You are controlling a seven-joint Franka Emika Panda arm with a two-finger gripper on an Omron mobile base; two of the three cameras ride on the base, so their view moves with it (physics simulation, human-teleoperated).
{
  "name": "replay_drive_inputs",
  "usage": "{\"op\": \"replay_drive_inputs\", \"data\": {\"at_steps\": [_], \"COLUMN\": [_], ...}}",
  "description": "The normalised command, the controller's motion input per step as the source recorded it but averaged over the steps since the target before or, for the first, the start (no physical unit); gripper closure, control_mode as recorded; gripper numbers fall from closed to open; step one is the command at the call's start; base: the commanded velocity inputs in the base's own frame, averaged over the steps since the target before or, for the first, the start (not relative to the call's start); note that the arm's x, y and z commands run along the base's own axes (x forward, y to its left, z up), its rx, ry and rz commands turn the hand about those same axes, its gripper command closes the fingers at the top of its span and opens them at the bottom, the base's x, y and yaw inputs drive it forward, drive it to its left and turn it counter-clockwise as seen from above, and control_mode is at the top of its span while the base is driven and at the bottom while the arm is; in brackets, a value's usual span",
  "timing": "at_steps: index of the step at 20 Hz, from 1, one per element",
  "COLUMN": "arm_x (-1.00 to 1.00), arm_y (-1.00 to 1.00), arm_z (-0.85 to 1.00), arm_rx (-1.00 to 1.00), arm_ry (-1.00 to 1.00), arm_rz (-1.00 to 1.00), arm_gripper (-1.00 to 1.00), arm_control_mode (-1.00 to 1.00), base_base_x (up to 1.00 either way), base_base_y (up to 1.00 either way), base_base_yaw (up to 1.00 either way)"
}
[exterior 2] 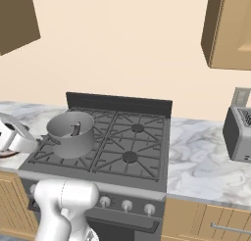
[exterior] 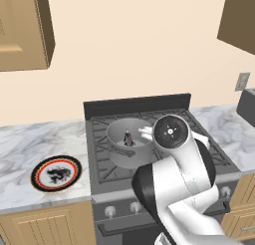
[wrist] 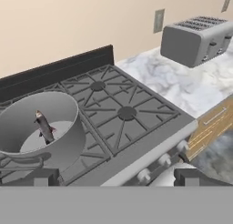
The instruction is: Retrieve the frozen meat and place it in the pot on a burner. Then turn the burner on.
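The grey metal pot (exterior: 130,150) stands on the left side of the stove's black grate (exterior 2: 122,137), covering the burner under it. The frozen meat (wrist: 44,126), a small grey fish with reddish fins, stands inside the pot (wrist: 68,127) and also shows in the base views (exterior: 128,138) (exterior 2: 75,129). My gripper (wrist: 116,178) is open, its dark fingertips (wrist: 42,176) wide apart with nothing between them. It hovers over the stove's front edge, beside the pot (exterior 2: 73,142). Two uncovered burners (wrist: 126,112) (wrist: 97,86) lie to the pot's right.
Control knobs (wrist: 143,175) (exterior 2: 127,204) line the stove front. A grey toaster (wrist: 195,38) sits on the marble counter (exterior 2: 206,156) to the right. A red-rimmed plate (exterior: 56,173) with a black motif lies on the left counter. Wooden wall cabinets (exterior: 22,27) hang above.
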Motion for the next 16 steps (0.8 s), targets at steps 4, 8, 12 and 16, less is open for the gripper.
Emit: {"op": "replay_drive_inputs", "data": {"at_steps": [4, 8, 12, 16], "arm_x": [-0.84, -0.89, -0.72, -0.4], "arm_y": [0.84, 0.99, 0.9, 0.46], "arm_z": [-0.23, -0.49, -0.71, -0.85], "arm_rx": [-0.09, -0.17, -0.2, -0.13], "arm_ry": [-0.01, 0.0, 0.0, 0.01], "arm_rz": [0.11, 0.14, 0.14, 0.14], "arm_gripper": [-1.0, -1.0, -1.0, -1.0], "arm_control_mode": [-1.0, -1.0, -1.0, -1.0], "base_base_x": [0.0, 0.0, 0.0, 0.0], "base_base_y": [0.0, 0.0, 0.0, 0.0], "base_base_yaw": [0.0, 0.0, 0.0, 0.0]}}
